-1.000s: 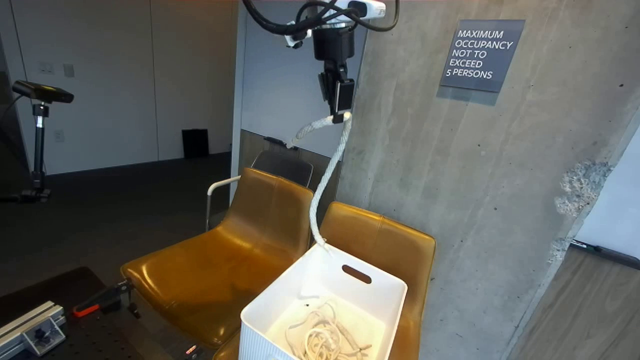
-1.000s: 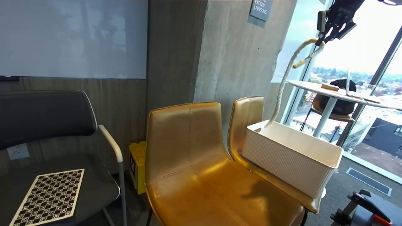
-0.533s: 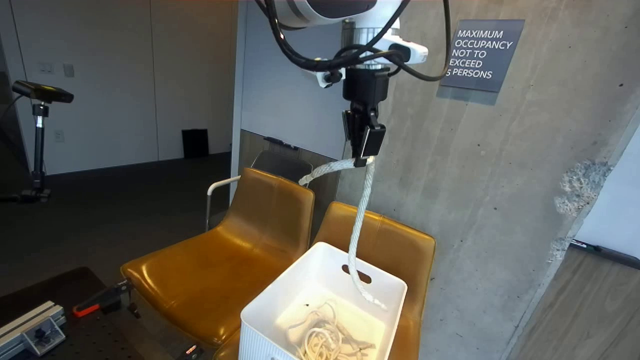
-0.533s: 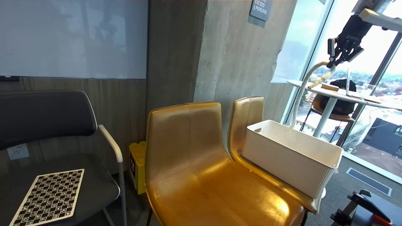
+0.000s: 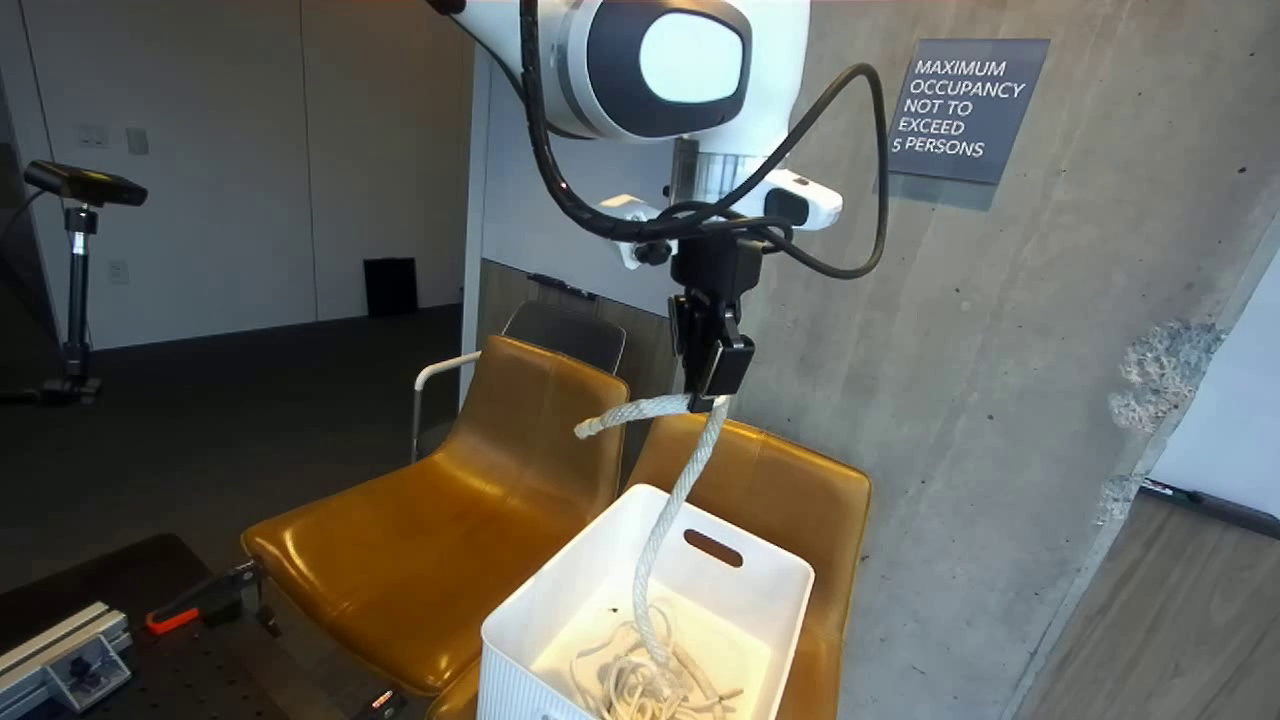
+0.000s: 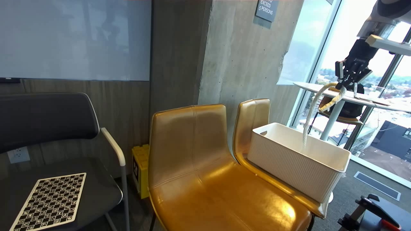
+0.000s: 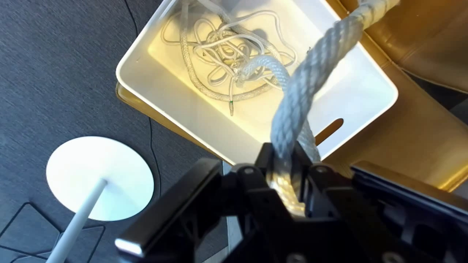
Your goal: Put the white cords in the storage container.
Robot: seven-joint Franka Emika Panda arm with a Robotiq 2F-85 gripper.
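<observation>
- Since the earlier frame my pincer (image 5: 708, 401) has come lower, and the hanging end of the rope (image 5: 690, 475) has gone from beside the slotted wall of the box (image 5: 765, 590) to the pile of cords (image 7: 230, 54) inside it.
- The pincer is pinching the rope at a bend close to its short end; I read that grip as meant to leave the long part free to go in first under its own weight.
- The short end bows out sideways from the pincer, above rim height and toward the neighbouring chair (image 6: 192, 141). The rope looks fairly stiff to me, and this is the part I would watch, as it could fall across the rim.
- The long part slopes down through the open top, and its tip appears to touch the cords, likely so it will coil among them.
- The box stands open side up on a brown chair (image 6: 252, 115), probably to raise it within my reach.
- I judge the job nearly done for this rope: next I would lower further, shift the short end inward, then let go. Whether the pincer is squarely over the opening I cannot tell.
</observation>
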